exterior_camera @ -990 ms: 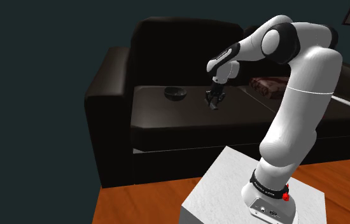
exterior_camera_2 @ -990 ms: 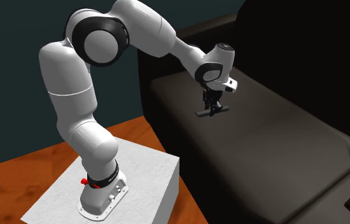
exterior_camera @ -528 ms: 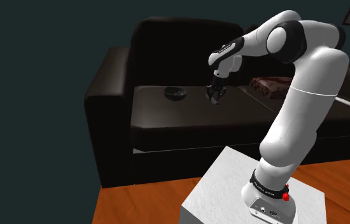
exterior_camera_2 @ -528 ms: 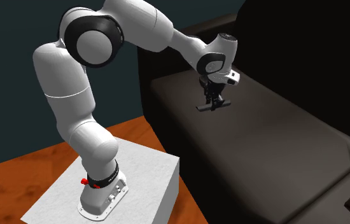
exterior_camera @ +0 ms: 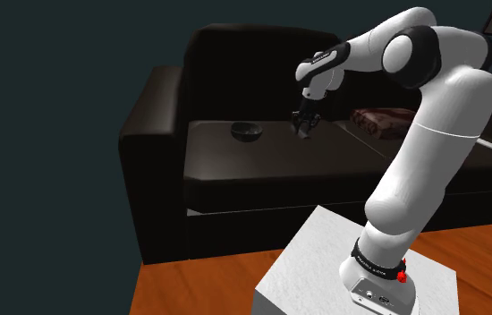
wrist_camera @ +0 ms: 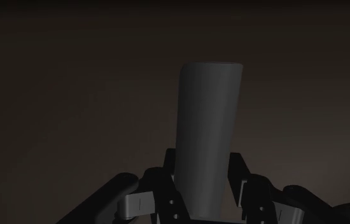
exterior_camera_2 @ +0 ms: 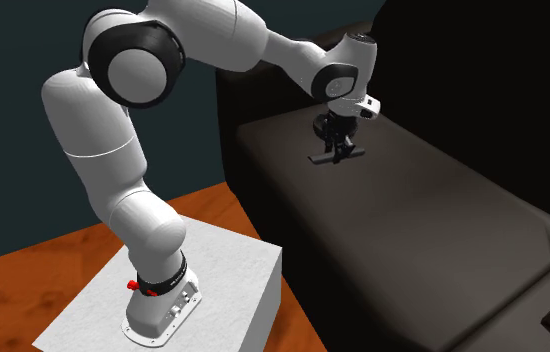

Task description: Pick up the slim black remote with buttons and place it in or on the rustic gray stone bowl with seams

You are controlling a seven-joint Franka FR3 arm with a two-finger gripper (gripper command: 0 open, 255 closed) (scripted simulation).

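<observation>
End effector (exterior_camera: 304,130) higher, remote (wrist_camera: 205,153) clasped, bowl (exterior_camera: 247,131) nearby

The arm (exterior_camera: 432,152) was built of smooth, rounded white shells, thick near the bottom and thinner toward the wrist. Between the shells sat dark joints (exterior_camera: 411,54), round like glossy black discs. Around its foot ran a black band (exterior_camera: 377,262) with small white lettering, and a little red knob (exterior_camera: 402,276) stuck out beside it. The foot ended in a light grey plate (exterior_camera_2: 158,318) with small screws. A small white block (exterior_camera_2: 367,108) was fixed at the wrist, and the gripper (exterior_camera_2: 334,148) was all black.
</observation>
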